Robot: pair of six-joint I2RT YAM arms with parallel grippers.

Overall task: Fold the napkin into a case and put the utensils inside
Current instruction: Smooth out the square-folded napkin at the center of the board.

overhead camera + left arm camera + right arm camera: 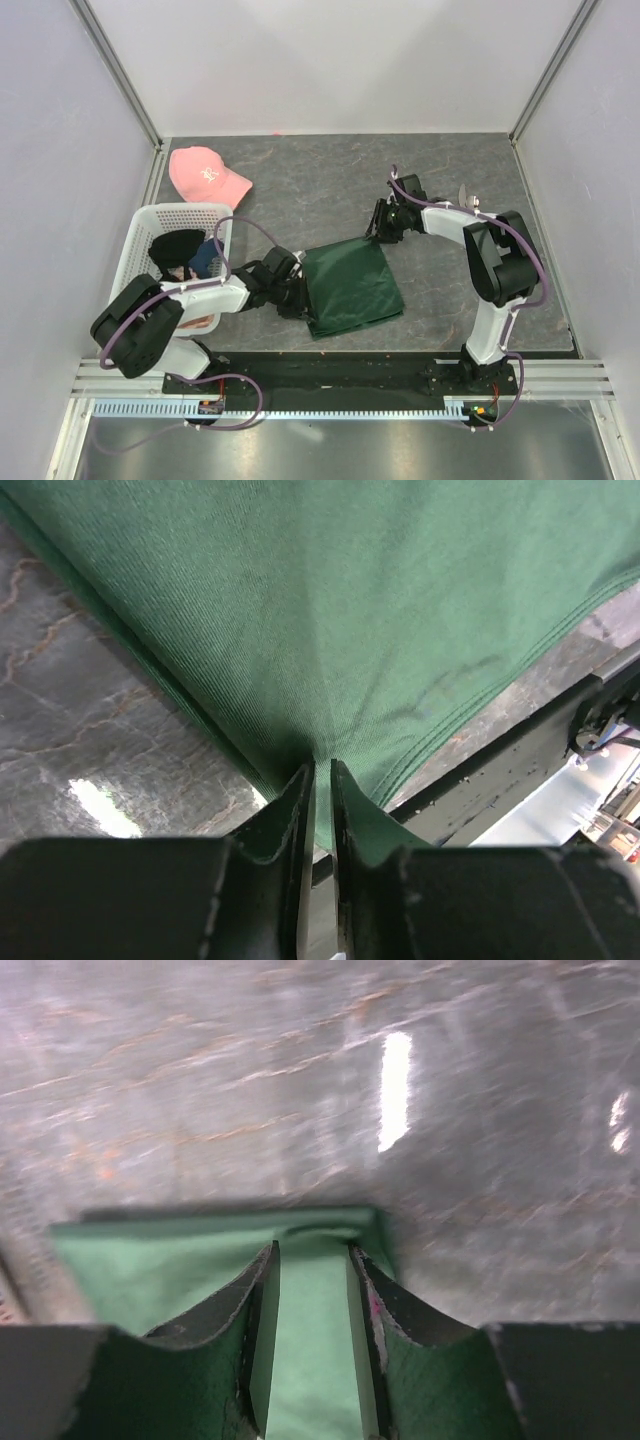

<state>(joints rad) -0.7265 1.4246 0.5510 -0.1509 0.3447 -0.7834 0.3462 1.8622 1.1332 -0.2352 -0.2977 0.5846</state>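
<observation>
**Napkin at centre, a gripper at each end**

Lower centre of the top view: I see the left gripper (299, 302) pinched on the napkin's (352, 285) left edge, with cloth puckering into the jaws. The napkin lies mid-frame on the table (300, 180). At its upper right corner is the right gripper (380, 232), jaws spread, green cloth between them. The cap (205, 172) is upper left.

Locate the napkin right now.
Top view: the napkin lies at the middle of the table; the left end effector pinches its left edge, and the right end effector straddles its far right corner, open.
</observation>
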